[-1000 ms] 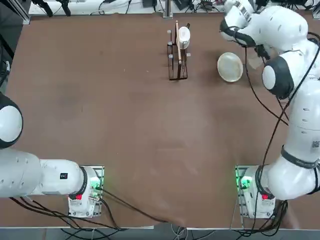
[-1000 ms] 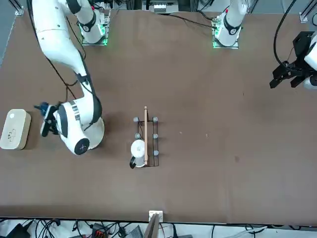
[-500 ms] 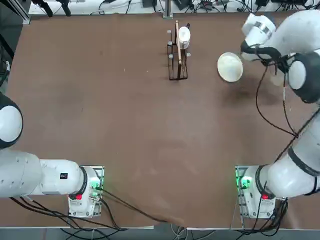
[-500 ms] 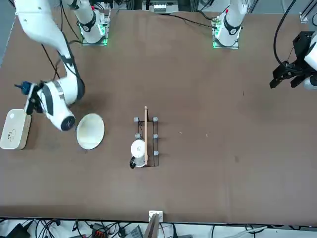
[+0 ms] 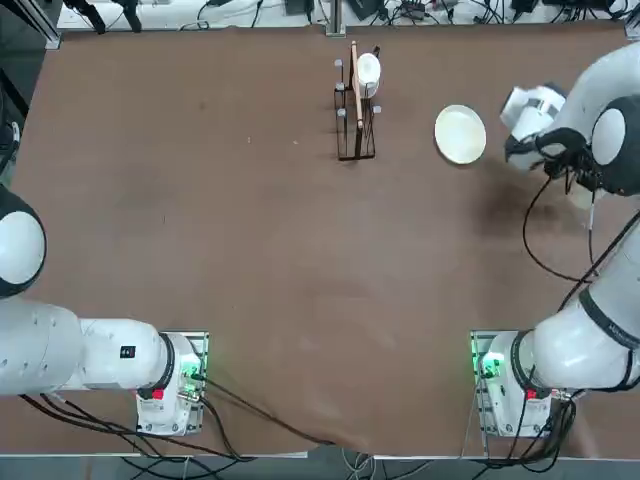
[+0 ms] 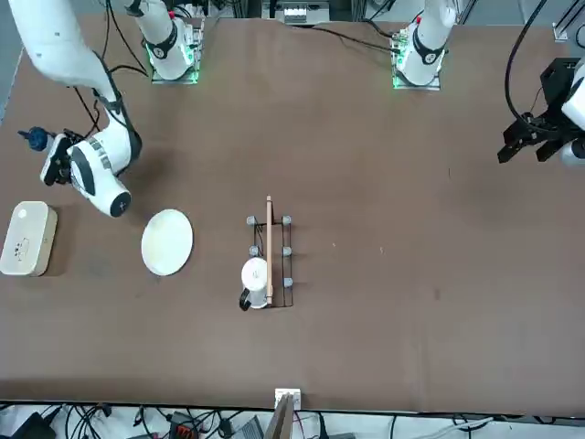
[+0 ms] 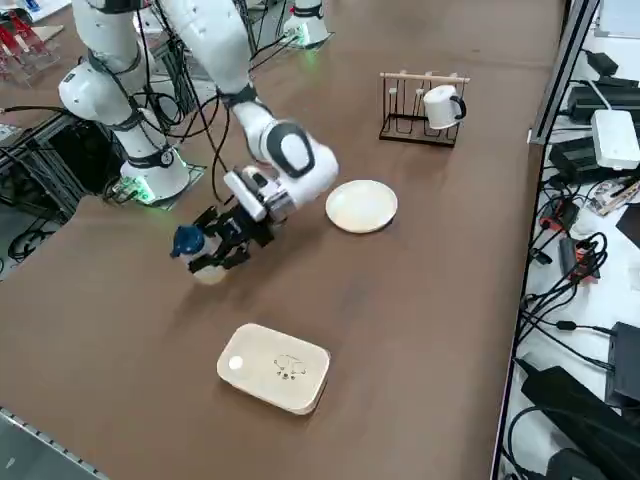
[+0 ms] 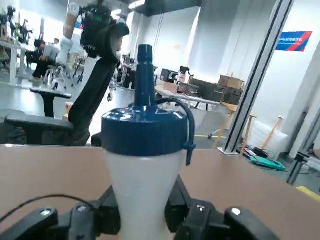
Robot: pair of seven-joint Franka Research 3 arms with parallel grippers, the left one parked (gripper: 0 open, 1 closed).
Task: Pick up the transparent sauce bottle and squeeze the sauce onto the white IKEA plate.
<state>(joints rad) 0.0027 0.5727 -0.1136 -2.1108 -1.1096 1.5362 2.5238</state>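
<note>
- Above the table's right edge, the right arm bends over with its wrist level, right gripper (image 7: pixel 222 247) clamped on the transparent sauce bottle (image 8: pixel 142 170).
- One bottle, one white IKEA plate (image 5: pixel 460 134), one white box (image 7: pixel 274 367).
- Bottle sits between the fingers; plate lies apart.

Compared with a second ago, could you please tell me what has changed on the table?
The right gripper, shut on the transparent sauce bottle, has swung away from above the white IKEA plate toward the robot's own right side, so the plate now shows fully. The plate, the wire rack with its mug, and the white box stayed where they were.
</note>
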